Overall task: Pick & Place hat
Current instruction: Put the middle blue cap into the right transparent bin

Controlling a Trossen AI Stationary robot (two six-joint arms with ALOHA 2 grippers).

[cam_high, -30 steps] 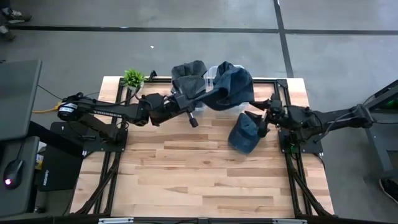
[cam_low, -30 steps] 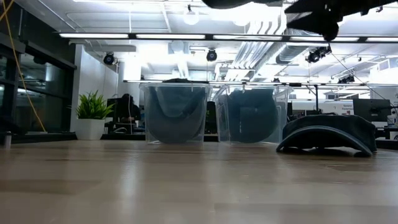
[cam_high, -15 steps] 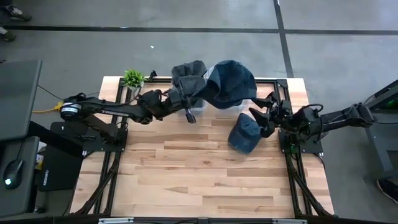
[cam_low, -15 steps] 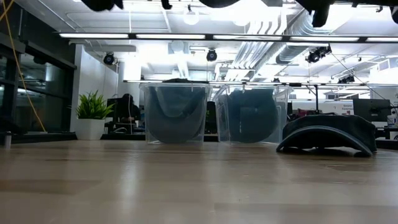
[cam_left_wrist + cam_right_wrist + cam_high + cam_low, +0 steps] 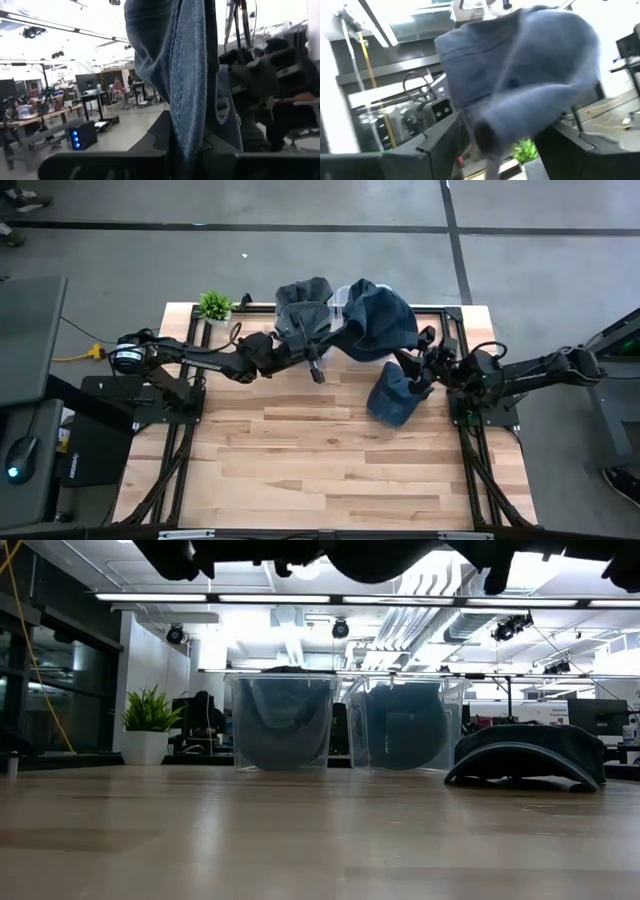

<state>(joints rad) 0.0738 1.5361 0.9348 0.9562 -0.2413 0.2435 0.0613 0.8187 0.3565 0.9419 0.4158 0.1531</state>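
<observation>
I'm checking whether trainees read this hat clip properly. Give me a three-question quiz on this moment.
1. True or false: the left hand is shut on the raised denim hat.
2. Multiple choice: where is the second denim cap? A) lying on the wooden table below the right hand; B) inside the left clear bin; C) beside the potted plant.
3. Fill in: the right hand's fingers are ____.

Key: 1 true; 2 A; 3 open, holding nothing.
</observation>
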